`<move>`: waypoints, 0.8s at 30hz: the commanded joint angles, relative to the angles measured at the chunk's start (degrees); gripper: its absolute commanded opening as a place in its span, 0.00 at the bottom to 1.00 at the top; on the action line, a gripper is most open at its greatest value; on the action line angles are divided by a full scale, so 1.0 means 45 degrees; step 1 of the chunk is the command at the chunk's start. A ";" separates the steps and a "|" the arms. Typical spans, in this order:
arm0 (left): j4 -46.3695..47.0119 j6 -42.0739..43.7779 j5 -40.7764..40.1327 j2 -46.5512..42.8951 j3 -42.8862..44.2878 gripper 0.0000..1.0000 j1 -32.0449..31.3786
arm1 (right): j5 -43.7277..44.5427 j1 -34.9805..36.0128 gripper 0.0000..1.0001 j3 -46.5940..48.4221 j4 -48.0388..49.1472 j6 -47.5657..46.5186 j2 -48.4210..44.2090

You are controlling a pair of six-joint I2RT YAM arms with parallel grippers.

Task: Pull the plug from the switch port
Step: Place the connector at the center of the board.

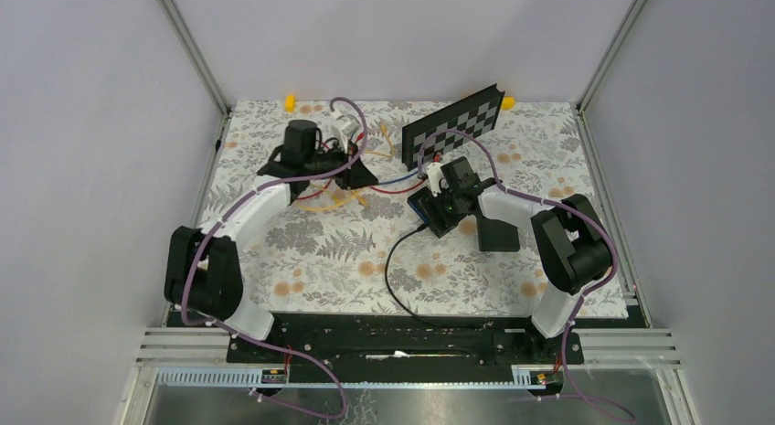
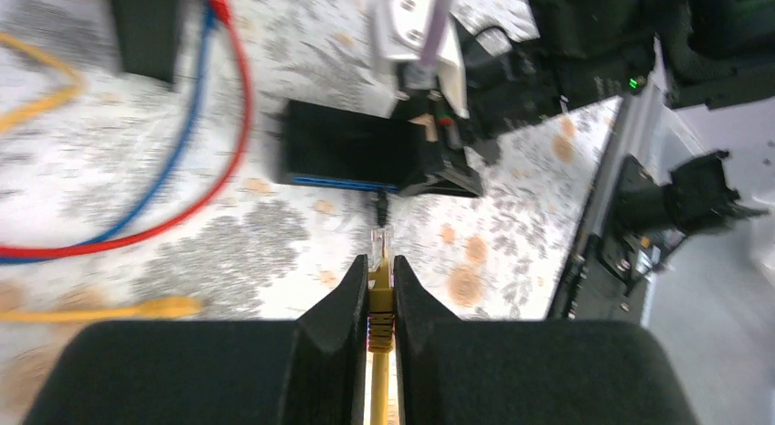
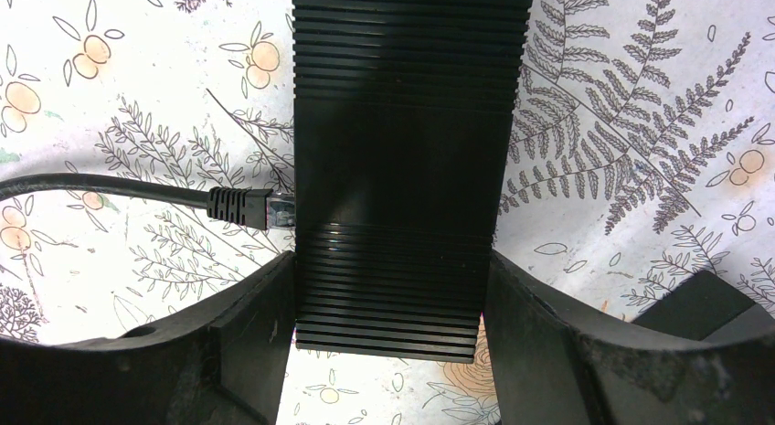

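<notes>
My left gripper (image 2: 381,263) is shut on the yellow plug (image 2: 380,302). The plug's clear tip sticks out past the fingertips, free in the air, a short gap from the black switch (image 2: 352,151). In the top view this gripper (image 1: 363,175) hovers left of the switch (image 1: 428,211). My right gripper (image 3: 388,297) clamps the ribbed switch (image 3: 402,123) by its two sides, holding it on the table. A black plug (image 3: 251,208) on a black cable sits in a port on the switch's left side.
Red and blue cables (image 2: 206,123) loop over the floral mat left of the switch. A second yellow plug (image 2: 160,306) lies on the mat. A checkerboard panel (image 1: 454,125) leans at the back. The black cable (image 1: 393,279) curves toward the near edge.
</notes>
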 commanded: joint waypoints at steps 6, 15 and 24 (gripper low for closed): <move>0.1182 0.1611 -0.3267 -0.1396 0.1087 0.00 0.1941 | -0.0066 -0.0053 0.00 0.0175 -0.0470 -0.0310 -0.0062; 0.3706 0.2054 -0.5610 0.0555 0.2737 0.00 0.2600 | 0.0036 -0.0044 0.00 0.0203 -0.0498 -0.0371 0.0026; 0.4076 0.1944 -0.5741 0.3420 0.2721 0.06 0.3249 | 0.0018 -0.0062 0.00 0.0169 -0.0516 -0.0457 -0.0036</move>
